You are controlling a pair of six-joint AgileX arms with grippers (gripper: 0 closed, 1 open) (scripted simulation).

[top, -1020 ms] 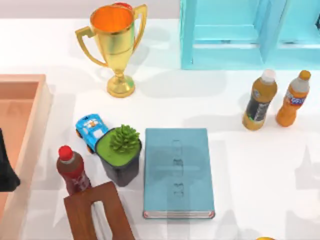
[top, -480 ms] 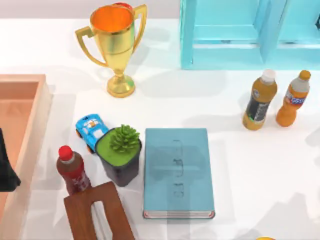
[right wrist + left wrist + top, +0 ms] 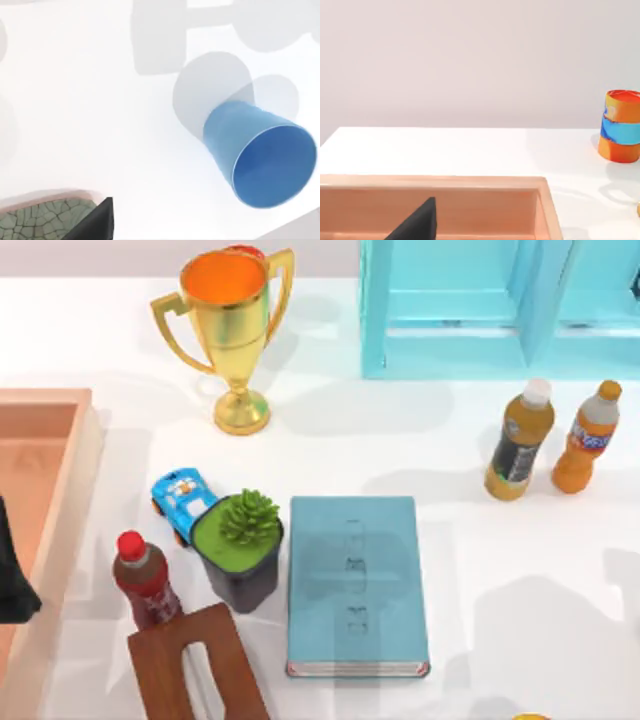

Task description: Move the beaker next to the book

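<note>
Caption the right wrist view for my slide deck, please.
Translucent blue round beaker standing alone on the white table, viewed from the right arm's camera.

A rendered tabletop scene: plain white table (image 3: 400,450) scattered with unrelated props.

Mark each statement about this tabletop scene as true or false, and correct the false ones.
1. The flat teal-blue hardcover book lies closed on the white table. True.
2. The round translucent blue beaker stands on top of the book. False: in the right wrist view it stands on the bare table.
3. The small green plant in a dark square pot sits beside the book's left edge. True.
4. The gold trophy cup lies tipped on its side. False: it stands upright.
5. Three orange drink bottles stand right of the book. False: there are two.
</note>
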